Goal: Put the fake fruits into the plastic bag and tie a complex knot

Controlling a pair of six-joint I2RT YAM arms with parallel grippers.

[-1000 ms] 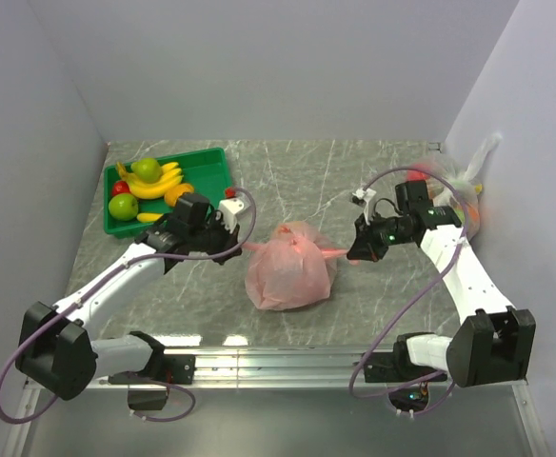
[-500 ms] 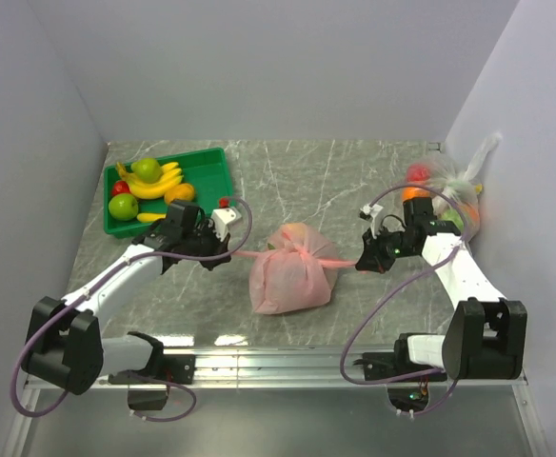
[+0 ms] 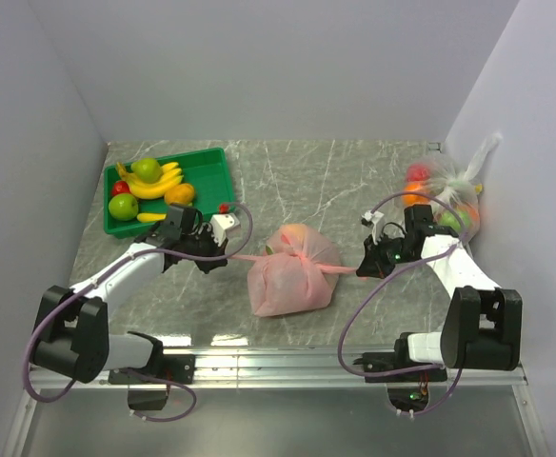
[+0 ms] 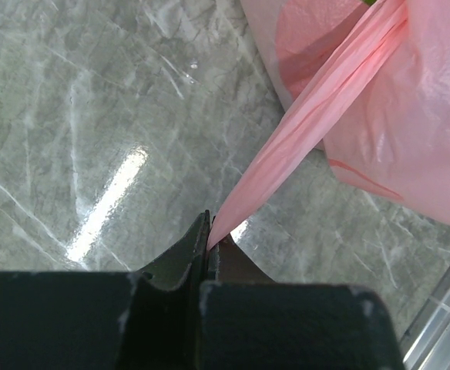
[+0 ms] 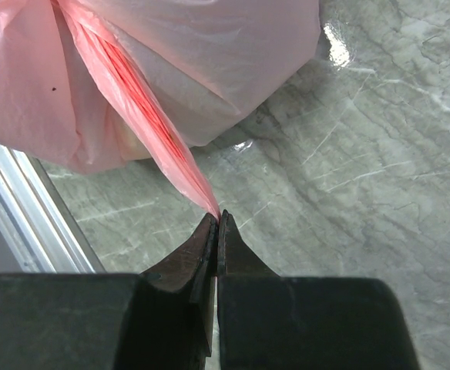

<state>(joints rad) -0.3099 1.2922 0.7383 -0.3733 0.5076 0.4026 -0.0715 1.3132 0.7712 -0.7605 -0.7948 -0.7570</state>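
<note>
Pink bag (image 3: 290,278) sits mid-table (image 3: 345,181); left gripper (image 4: 207,240) and right gripper (image 5: 217,222) each pinch a taut handle (image 4: 310,116) between closed fingers (image 5: 194,258). Only the overhead view shows fruits (image 3: 149,181) in a green tray (image 3: 217,164).

Bag: translucent pink plastic bag (image 3: 290,281), crinkly, rounded and full, resting on the grey marbled counter (image 3: 354,190) near its front middle.
Knot: small tight knot (image 3: 298,250) of twisted pink handles at the bag's top.
Handles: two pink strips drawn taut sideways from the knot, one tip pinched in the left claw (image 4: 208,237), the other in the right claw (image 5: 217,220).
Loose fruit: glossy plastic fruits heaped in a green tray (image 3: 211,167) at the far left: green apples (image 3: 147,169), yellow bananas (image 3: 159,188), an orange (image 3: 179,194), a red fruit (image 3: 119,188).
</note>
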